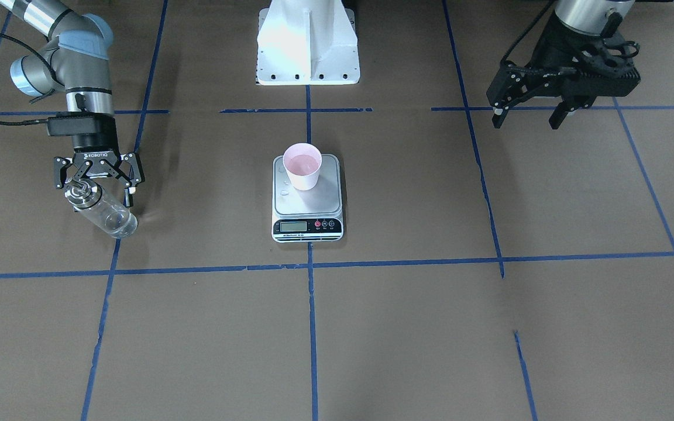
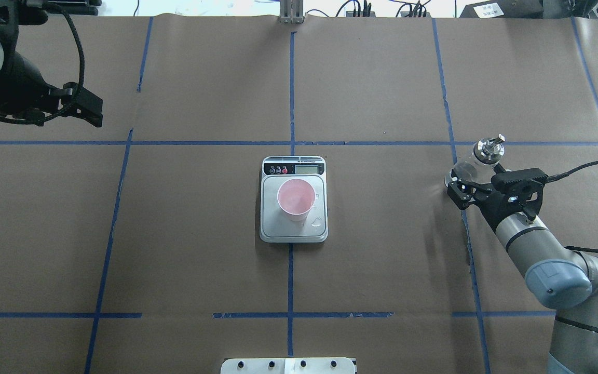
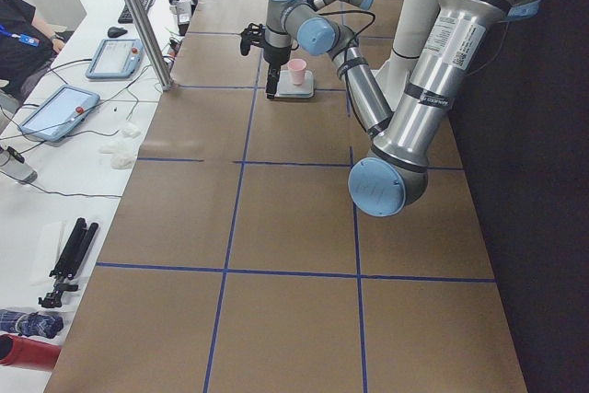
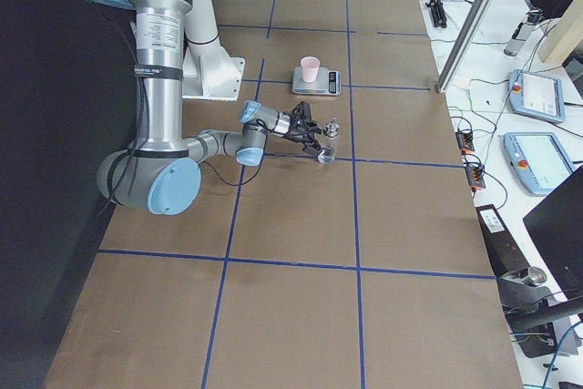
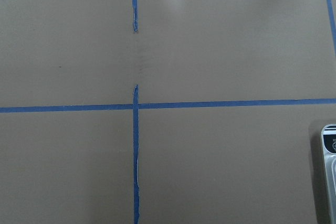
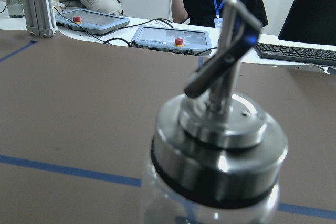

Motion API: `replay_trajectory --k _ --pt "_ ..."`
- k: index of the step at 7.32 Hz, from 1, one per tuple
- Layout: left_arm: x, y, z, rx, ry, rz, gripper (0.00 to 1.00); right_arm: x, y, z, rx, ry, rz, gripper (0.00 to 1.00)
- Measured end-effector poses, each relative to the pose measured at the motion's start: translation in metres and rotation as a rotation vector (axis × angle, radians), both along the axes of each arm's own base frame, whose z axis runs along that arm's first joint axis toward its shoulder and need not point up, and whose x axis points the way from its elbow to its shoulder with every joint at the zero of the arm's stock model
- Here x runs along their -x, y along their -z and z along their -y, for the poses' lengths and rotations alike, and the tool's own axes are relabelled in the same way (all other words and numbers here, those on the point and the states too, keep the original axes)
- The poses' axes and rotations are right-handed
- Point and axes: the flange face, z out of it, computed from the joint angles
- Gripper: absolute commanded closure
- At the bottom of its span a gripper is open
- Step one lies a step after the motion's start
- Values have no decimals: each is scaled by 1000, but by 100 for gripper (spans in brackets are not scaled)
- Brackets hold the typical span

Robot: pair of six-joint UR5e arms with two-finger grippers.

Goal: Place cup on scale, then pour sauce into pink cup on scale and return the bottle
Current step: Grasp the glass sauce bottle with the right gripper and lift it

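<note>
The left gripper hung spread wide, well apart from the scale, likely parked clear. The right gripper stood with jaws parted astride the upright bottle, apparently about to grasp it. The cup sat on the scale, well off from both.

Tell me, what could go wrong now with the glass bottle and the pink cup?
1. The right gripper is open, with a finger on each side of the bottle. If the arm moves sideways, a finger might bump the bottle and tip it over, and it could spill.
2. A few drops lie on the scale beside the cup. They may add a little to the reading.
</note>
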Motion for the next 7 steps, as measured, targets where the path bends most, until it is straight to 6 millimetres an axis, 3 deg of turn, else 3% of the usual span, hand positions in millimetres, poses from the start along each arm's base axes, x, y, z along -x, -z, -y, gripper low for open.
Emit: replay_trajectory --k 1,2,4,5,7 --pt "0 0 0 0 -1 0 0 3 -1 6 1 -8 -2 2" --pt "0 1 0 0 -1 0 0 5 -3 11 2 -16 -5 13" --pt "0 2 -1 -3 -1 -2 0 10 -2 18 3 -24 -3 100" --pt "0 2 -1 -3 -1 -3 0 11 2 22 1 -30 7 100" --pt "1 5 -3 4 -2 0 0 10 29 39 -11 -41 60 100"
